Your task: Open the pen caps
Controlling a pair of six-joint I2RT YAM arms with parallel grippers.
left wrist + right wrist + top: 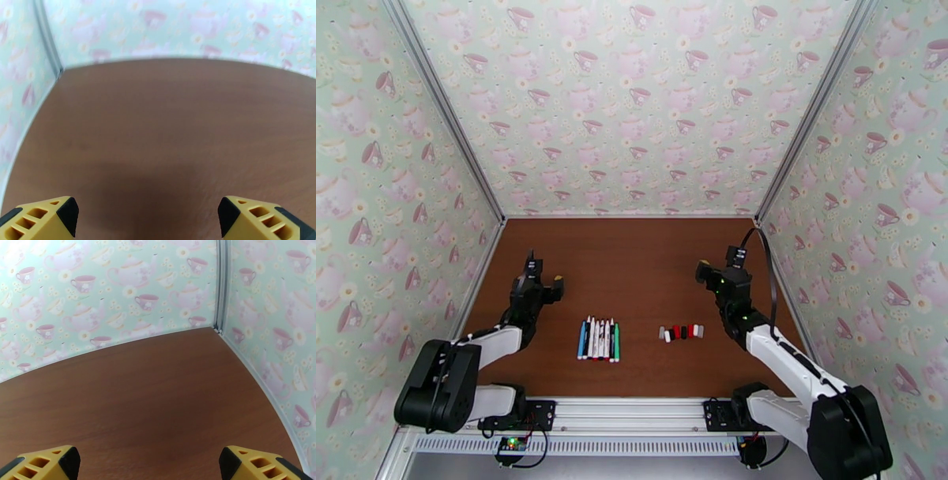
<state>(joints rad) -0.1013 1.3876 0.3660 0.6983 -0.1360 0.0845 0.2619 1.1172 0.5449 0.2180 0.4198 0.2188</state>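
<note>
Pens (598, 339) packed tight, hard to separate; pen caps (682, 332) tiny, blurred.

No text or labels can be read anywhere.

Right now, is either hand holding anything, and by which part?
Nothing is held: the left hand and right hand are open and empty; pens and pen caps lie apart from both.
</note>
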